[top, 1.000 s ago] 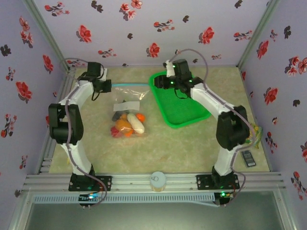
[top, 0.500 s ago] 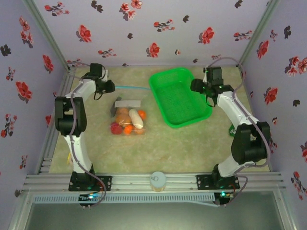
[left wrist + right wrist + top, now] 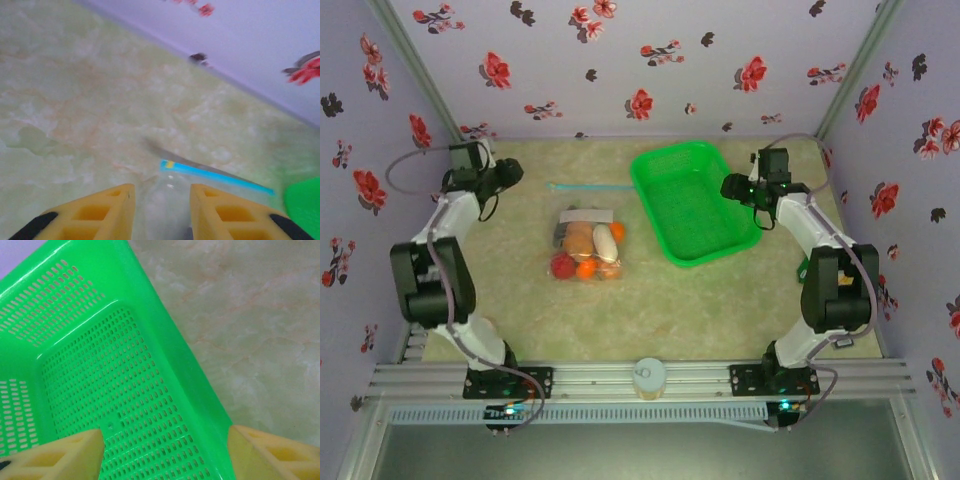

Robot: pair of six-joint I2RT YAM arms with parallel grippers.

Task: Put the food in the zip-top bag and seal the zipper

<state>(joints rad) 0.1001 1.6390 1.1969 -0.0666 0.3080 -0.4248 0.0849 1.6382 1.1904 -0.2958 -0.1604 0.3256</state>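
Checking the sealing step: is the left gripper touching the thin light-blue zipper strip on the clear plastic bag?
Apart. The top view shows bare table between the left gripper and the left end of the zipper strip.

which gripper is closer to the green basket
Right. The right gripper is over the right rim of the green basket; the left gripper is far off on the other side of the zip-top bag.

The top view looks down from the near edge on the whole table (image 3: 700, 310). The left wrist view faces the far wall (image 3: 250, 40), low, sharing the zipper (image 3: 215, 175); the right wrist view looks closely down into the basket (image 3: 125, 390).
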